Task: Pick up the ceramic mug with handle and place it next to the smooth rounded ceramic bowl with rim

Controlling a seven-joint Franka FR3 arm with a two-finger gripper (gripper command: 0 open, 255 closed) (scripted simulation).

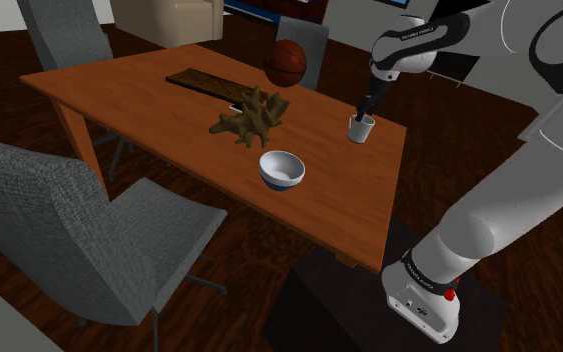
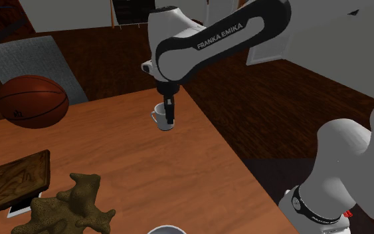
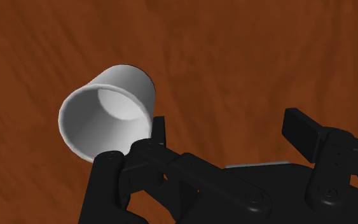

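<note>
A white mug [image 1: 361, 129] stands upright on the wooden table [image 1: 149, 95], near its edge at the shoulder view's right. In the second exterior view the mug [image 2: 159, 117] shows its handle turned away from the arm. My black gripper [image 1: 366, 114] hangs right over it, open. In the wrist view the mug [image 3: 107, 111] lies just outside one finger [image 3: 158, 130], not between the two; the gripper [image 3: 231, 130] has only bare tabletop in its gap. The white bowl with a blue lower outside sits nearer the table's front edge, apart from the mug.
A basketball [image 1: 288, 62] rests at the table's far side, behind a brown branch-like figure [image 1: 252, 115] and a dark wooden board [image 1: 207, 84]. Grey chairs [image 1: 69, 230] stand around the table. In the second exterior view the basketball [image 2: 32, 100] is left of the mug.
</note>
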